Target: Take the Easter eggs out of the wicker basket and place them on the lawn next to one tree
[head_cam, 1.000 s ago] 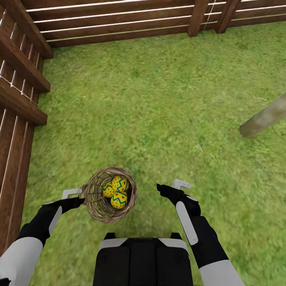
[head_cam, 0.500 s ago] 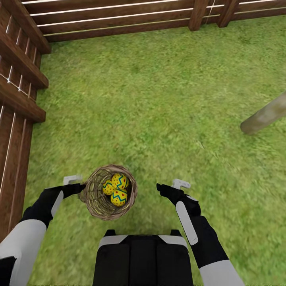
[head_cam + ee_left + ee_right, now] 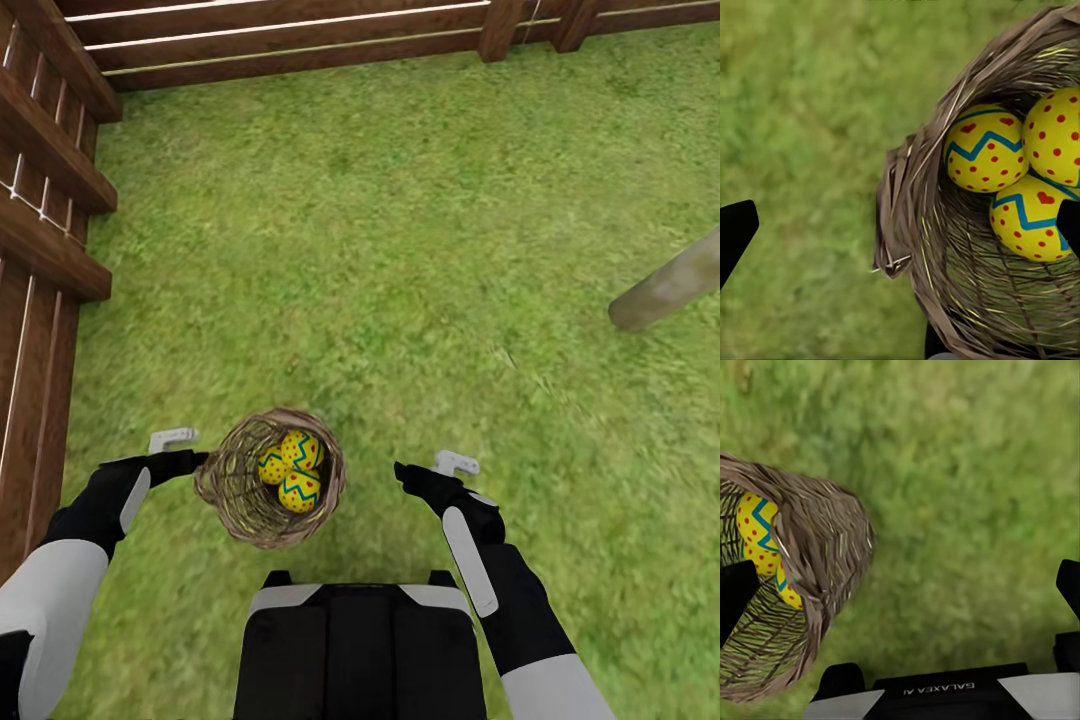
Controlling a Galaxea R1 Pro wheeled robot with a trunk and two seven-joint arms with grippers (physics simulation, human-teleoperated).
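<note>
Three eggs sat in the basket on the grass. The left claw gaped around its rim. The right claw was spread wide, holding nothing.

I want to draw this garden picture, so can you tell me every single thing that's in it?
Eggs: three, yellow with red dots and blue zigzags, inside the basket.
Basket: one, brown wicker, in front of the robot, toward its left.
Lawn: green grass, all around.
Fence: dark brown wooden slats, along the far side and the left side.
Tree trunk: one, pale grey-beige, far right on the grass.
Left gripper: black, open, its fingers either side of the basket rim.
Right gripper: black, open, holding nothing, beside the basket.
Robot body: black and white, bottom middle.
</note>
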